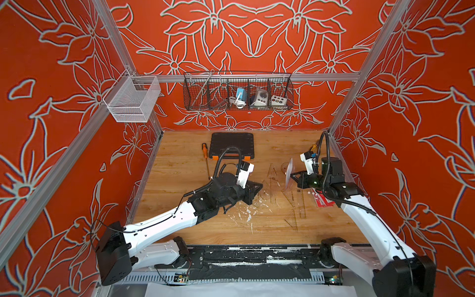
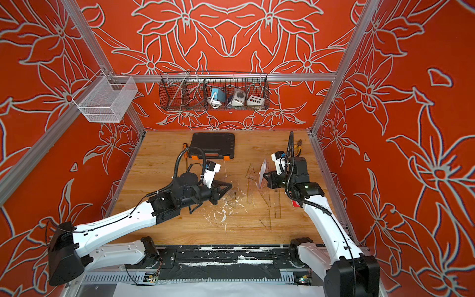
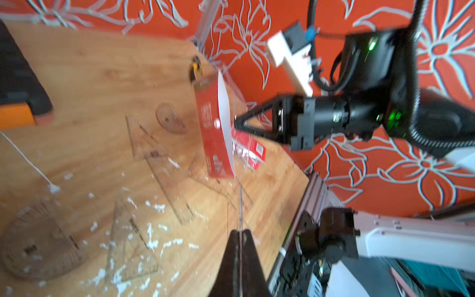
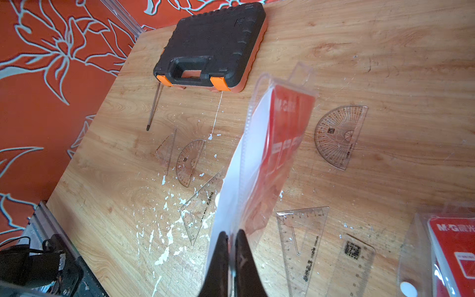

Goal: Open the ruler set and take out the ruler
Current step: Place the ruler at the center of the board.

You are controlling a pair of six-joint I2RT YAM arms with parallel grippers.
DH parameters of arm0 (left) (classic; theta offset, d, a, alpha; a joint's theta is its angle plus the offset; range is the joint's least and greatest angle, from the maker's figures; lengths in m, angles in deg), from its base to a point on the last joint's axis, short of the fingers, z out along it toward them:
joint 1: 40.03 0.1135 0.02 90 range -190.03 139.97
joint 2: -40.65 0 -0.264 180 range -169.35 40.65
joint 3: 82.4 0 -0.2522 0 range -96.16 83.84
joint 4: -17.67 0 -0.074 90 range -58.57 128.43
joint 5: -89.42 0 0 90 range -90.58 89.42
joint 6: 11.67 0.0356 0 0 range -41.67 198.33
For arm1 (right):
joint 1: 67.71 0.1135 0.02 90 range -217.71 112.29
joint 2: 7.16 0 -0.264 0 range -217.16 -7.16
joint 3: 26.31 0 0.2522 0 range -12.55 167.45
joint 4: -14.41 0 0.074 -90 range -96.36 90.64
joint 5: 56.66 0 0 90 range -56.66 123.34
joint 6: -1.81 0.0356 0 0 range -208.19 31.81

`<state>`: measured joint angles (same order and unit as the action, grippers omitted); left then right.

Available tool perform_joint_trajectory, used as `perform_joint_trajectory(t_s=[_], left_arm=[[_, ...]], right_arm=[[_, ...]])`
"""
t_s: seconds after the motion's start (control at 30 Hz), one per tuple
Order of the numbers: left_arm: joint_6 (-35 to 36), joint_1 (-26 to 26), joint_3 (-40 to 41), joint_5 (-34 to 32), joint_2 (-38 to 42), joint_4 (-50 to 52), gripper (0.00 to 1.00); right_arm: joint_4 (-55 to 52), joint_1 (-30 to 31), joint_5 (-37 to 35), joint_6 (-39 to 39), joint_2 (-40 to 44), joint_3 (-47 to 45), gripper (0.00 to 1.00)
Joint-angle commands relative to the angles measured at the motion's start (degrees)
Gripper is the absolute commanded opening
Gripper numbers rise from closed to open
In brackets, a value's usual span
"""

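Clear plastic ruler-set pouch with red card is being clamped on edge, long axis front-to-back, by right gripper, near and directly rightward of the closed left gripper.

Bright, even light in both top views, only soft, short shadows on the bench. Straight lines bent towards the edges. Clearly blurred in the left wrist view; sharper in the right wrist view, but near jaws out of focus.

Right tool pinching ruler set pouch, protractor on table
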<state>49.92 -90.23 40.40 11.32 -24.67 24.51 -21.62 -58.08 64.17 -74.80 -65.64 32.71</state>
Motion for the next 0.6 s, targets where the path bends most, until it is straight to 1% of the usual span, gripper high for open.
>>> perform_joint_trajectory(t_s=[0.0,0.1,0.2,0.3,0.43,0.57], left_arm=[[-3.5,0.4,2.6,10.1,-1.7,-5.4,0.00],[-6.1,0.4,5.8,13.4,-3.9,-9.7,0.00],[-8.9,0.4,10.2,14.5,-5.2,-14.3,0.00],[-10.4,0.4,12.8,14.5,-7.3,-17.2,0.00],[-12.1,0.4,14.5,15.8,-12.1,-22.4,0.00],[-13.6,0.5,14.4,16.8,-17.3,-27.1,0.00]], right_arm=[[-1.0,0.2,-0.9,-1.2,0.9,2.2,0.00],[-1.3,0.1,-0.9,-1.2,1.3,2.3,0.00],[-1.9,0.2,-1.4,-1.4,1.8,2.4,0.00],[-2.0,0.1,-1.3,-1.4,1.8,2.4,0.00],[-1.8,0.2,-1.0,-1.3,1.7,2.5,0.00],[-2.5,0.2,-1.4,-1.7,2.0,2.6,0.00]])
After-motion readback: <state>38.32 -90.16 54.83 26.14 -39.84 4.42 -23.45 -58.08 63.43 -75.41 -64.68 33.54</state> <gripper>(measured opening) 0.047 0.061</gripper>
